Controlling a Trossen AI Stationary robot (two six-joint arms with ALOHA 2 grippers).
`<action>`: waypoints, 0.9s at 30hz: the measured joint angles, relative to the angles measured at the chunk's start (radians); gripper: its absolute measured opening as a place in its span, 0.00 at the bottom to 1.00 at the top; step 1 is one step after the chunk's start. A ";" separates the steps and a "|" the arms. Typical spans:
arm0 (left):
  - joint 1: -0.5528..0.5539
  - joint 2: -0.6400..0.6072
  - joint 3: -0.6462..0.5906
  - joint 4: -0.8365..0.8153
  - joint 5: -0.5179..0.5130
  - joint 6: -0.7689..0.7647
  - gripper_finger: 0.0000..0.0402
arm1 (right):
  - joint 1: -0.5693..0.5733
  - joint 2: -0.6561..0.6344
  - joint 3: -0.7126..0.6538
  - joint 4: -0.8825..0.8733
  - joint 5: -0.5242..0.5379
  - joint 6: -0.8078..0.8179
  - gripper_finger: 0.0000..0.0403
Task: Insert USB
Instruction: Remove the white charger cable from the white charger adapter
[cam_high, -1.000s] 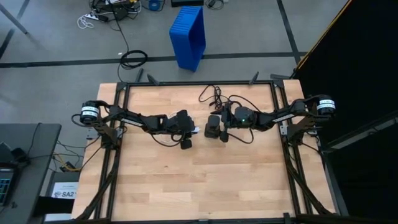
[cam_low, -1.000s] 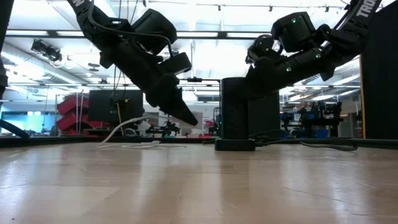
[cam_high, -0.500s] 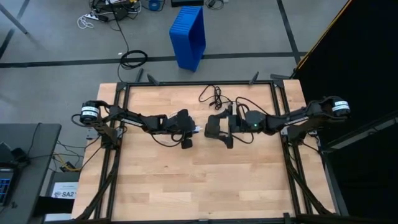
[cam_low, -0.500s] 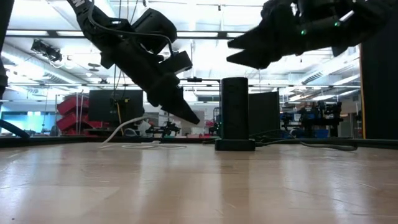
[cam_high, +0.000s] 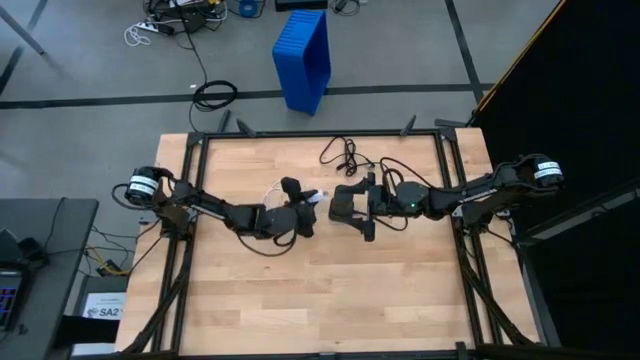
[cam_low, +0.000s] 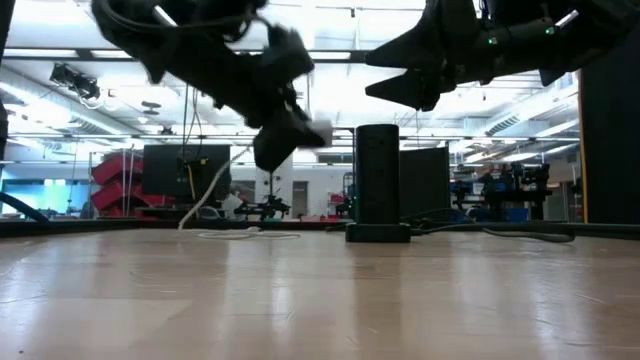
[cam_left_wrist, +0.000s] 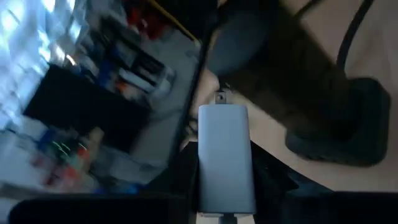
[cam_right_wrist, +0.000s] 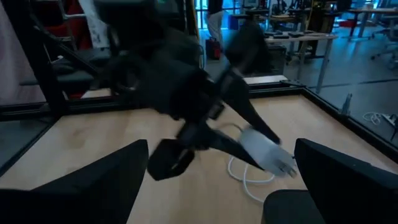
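Note:
The USB is a thin white cable (cam_low: 207, 188) with a white plug end (cam_left_wrist: 225, 158) that has a small metal tip (cam_left_wrist: 220, 98). My left gripper (cam_high: 308, 203) is shut on that plug near the table's middle, raised and pointing toward the black box (cam_low: 377, 180). The box stands upright on its base (cam_low: 378, 234). More loops of the cable (cam_right_wrist: 245, 177) lie on the wood. My right gripper (cam_low: 385, 75) is open and hovers above the box, touching nothing. In the high view the box's top shows between its open fingers. My left gripper pinches the white plug body (cam_left_wrist: 225, 193) between its two fingers, which lie along it. The plug's front half and its metal tip stick out past the fingertips (cam_low: 318, 133). The plug is lifted clear, roughly level, and the cable hangs slack from it down to the table.
The box's thicker black cord (cam_high: 340, 152) curls toward the far edge. A black frame (cam_high: 320, 133) rims the table. A blue bin (cam_high: 305, 60) stands on the floor beyond it. Bare wood (cam_high: 320, 290) fills the near half.
My left gripper has risen and tipped up from pointing steeply down to near level, carrying the white plug up and toward the black box; the cable has been drawn up after it. My right gripper has lifted from beside the box to above it.

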 joint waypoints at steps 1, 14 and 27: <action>-0.019 0.000 0.000 0.030 0.000 0.044 0.19 | 0.001 0.000 0.000 0.000 0.006 0.006 0.94; -0.091 0.000 0.000 0.178 -0.013 0.203 0.19 | 0.055 0.160 0.125 -0.014 0.028 -0.002 0.95; -0.103 0.000 0.000 0.137 -0.083 0.200 0.20 | -0.005 0.194 0.175 -0.033 0.017 0.180 0.84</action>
